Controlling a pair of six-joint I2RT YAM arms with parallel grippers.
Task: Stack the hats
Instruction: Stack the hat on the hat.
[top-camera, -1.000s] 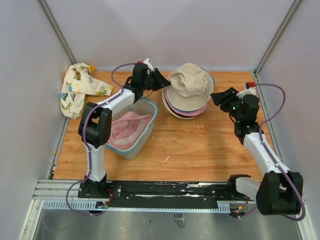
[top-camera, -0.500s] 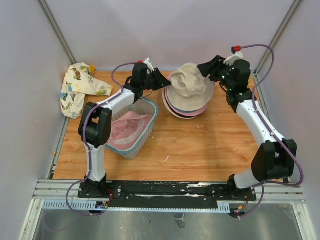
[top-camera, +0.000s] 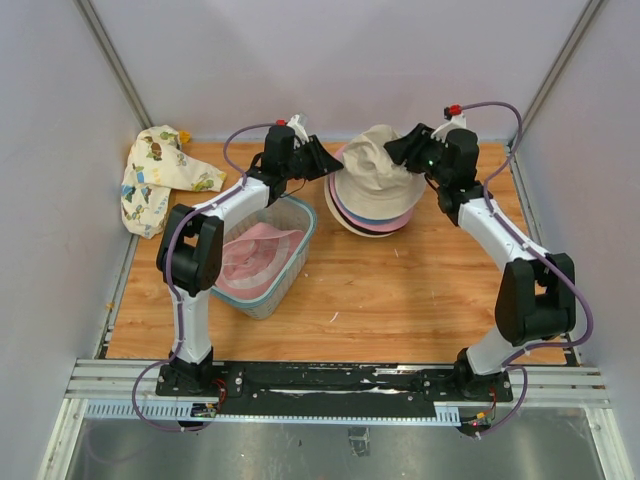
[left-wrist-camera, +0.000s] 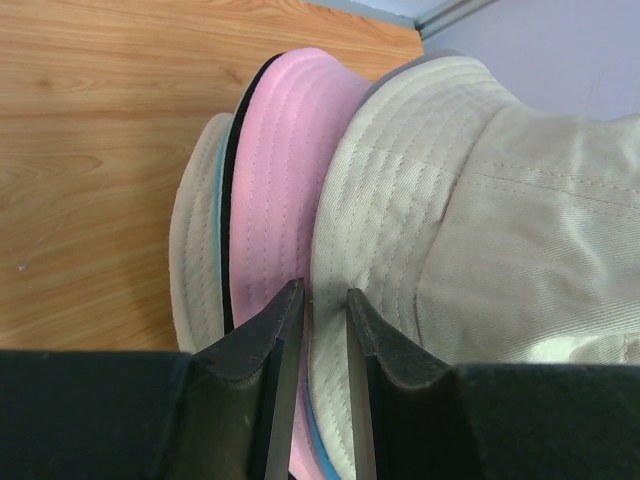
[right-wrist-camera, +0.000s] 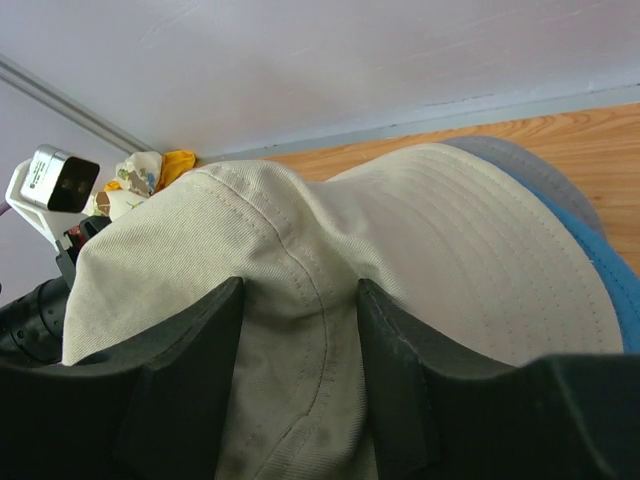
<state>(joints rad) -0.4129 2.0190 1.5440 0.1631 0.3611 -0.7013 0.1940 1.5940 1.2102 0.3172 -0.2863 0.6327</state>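
Hat stack (top-camera: 375, 195) far centre, basket (top-camera: 262, 258) to its left holding seemingly one hat (top-camera: 252, 258), cloth (top-camera: 157, 177) far left
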